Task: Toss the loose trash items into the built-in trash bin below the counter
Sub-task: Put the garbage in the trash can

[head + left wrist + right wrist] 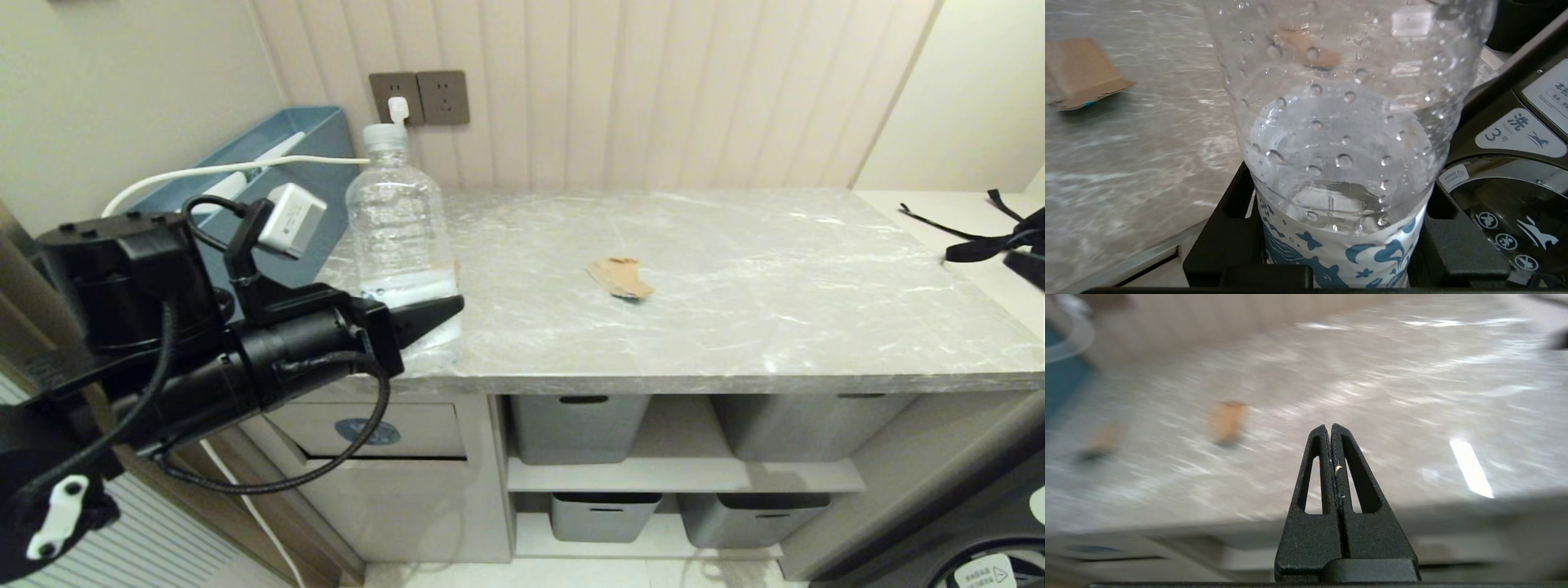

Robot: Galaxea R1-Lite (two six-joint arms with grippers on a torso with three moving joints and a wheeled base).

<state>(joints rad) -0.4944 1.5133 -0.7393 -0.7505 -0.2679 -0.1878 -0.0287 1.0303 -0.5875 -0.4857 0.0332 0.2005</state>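
At the counter's (pixel 735 327) front left corner, the left gripper (pixel 433 314) clasps the water bottle (pixel 400 220); the right gripper (pixel 1329 430), fingers pressed together, holds nothing.

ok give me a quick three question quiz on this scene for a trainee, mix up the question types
1. True or false: the left gripper is closed around the water bottle.
2. Multiple choice: where is the brown cardboard scrap?
A. inside a grey basket
B. lying loose on the counter
C. pinched in the right gripper
3. Fill in: the flap of the trash bin carries a blue oval ____.

Key
1. True: the fingers sit on either side of the bottle's lower part, which still holds some water.
2. B: it lies mid-counter, apart from the bottle, while the right gripper is shut on nothing.
3. Sticker.
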